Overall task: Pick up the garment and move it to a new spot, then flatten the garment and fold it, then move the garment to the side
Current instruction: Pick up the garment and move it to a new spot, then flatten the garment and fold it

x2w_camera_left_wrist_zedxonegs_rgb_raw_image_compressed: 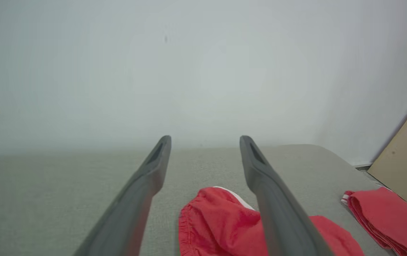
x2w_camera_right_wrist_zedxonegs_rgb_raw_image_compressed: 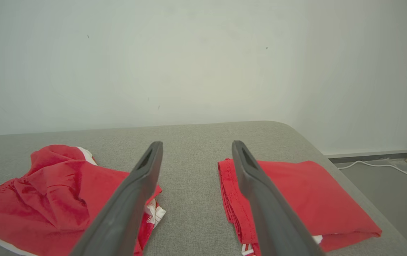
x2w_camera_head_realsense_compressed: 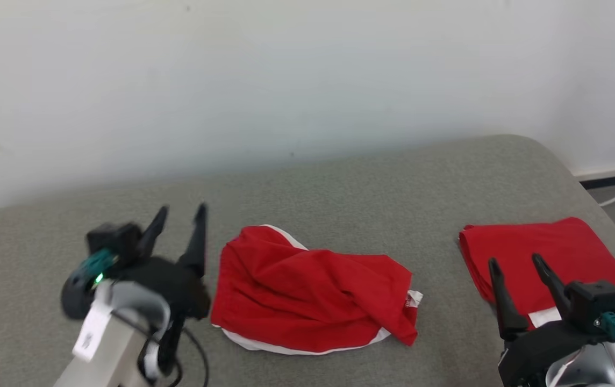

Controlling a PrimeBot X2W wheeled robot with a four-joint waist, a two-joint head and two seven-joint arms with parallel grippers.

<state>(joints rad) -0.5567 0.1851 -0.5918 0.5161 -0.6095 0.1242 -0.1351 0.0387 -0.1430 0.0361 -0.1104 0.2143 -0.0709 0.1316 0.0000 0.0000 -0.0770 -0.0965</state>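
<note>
Grey fabric covers the counter (x2w_camera_head_realsense_compressed: pixel 340 183), which stands against a plain pale wall (x2w_camera_head_realsense_compressed: pixel 286 80). At its middle lies the crumpled red garment (x2w_camera_head_realsense_compressed: pixel 307 290), with white trim (x2w_camera_head_realsense_compressed: pixel 264 347) showing along its near edge. Just beside the garment's left end is the left gripper (x2w_camera_head_realsense_compressed: pixel 183 215), fingers spread apart and holding nothing. A folded red garment (x2w_camera_head_realsense_compressed: pixel 571 247) lies near the counter's right end, well apart from the crumpled one. Over its near edge the right gripper (x2w_camera_head_realsense_compressed: pixel 516 263) is likewise released and empty.
</note>
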